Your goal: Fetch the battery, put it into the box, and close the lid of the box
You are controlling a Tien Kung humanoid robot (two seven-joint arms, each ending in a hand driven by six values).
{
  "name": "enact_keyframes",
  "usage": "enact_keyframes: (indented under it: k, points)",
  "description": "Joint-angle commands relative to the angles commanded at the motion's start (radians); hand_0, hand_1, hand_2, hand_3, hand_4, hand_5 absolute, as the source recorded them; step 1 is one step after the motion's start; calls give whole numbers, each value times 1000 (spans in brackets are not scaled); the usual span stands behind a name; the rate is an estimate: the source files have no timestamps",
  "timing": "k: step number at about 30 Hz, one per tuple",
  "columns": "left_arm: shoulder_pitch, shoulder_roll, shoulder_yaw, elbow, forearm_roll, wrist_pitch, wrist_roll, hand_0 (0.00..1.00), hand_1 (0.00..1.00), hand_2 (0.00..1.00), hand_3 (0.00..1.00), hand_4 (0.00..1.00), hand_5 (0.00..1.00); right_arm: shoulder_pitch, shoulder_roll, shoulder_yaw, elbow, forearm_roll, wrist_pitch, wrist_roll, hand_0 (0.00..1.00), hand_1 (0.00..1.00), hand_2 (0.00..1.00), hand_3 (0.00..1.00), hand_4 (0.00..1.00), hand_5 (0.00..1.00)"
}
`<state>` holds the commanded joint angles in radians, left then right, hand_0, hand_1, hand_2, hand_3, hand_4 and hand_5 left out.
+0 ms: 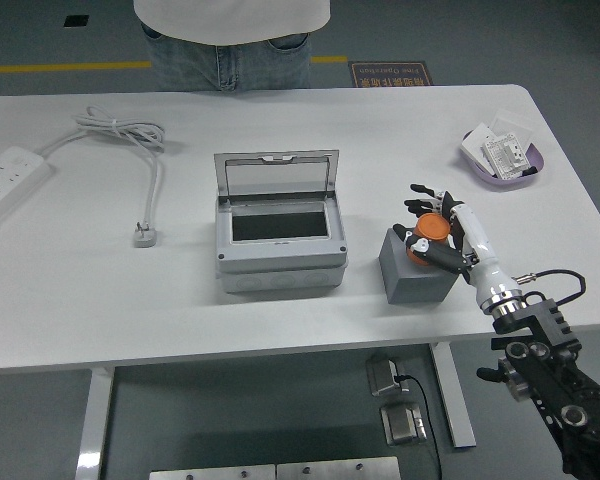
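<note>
The orange battery (429, 234) sits on top of a grey block (416, 270) right of the box. My right hand (432, 228) has its fingers curled around the battery, with the thumb at its near side. The grey box (278, 244) stands at the table's middle with its clear lid (276, 177) raised upright and its inside dark and open. My left arm is out of view.
A white power strip (10, 176) and its cable with plug (145, 234) lie at the left. A purple tray (503, 156) with white parts sits at the far right. A person (230, 30) stands at the table's far side.
</note>
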<state>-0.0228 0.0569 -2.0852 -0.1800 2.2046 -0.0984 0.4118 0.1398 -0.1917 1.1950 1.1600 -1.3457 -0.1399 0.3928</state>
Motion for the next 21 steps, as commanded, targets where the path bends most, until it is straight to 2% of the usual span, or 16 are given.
enact_keyframes:
  k: [9, 19, 20, 21]
  points:
    - [1, -1, -7, 0, 8, 0, -1, 538, 589, 615, 683, 709, 294, -2, 3, -8, -3, 24, -8, 8, 736, 728, 704, 800, 855, 275]
    - [2, -4, -13, 0, 16, -1, -2, 538, 590, 614, 682, 708, 290, -4, 9, -39, -25, 183, -38, 76, 718, 723, 701, 795, 843, 274]
    - [2, -4, -13, 0, 16, -1, -3, 538, 606, 614, 681, 707, 288, -4, 10, -42, -27, 197, -41, 81, 687, 701, 684, 774, 801, 244]
    - [2, -4, -13, 0, 17, -1, -3, 538, 606, 614, 681, 707, 288, -4, 10, -45, -30, 211, -44, 86, 687, 701, 684, 774, 801, 244]
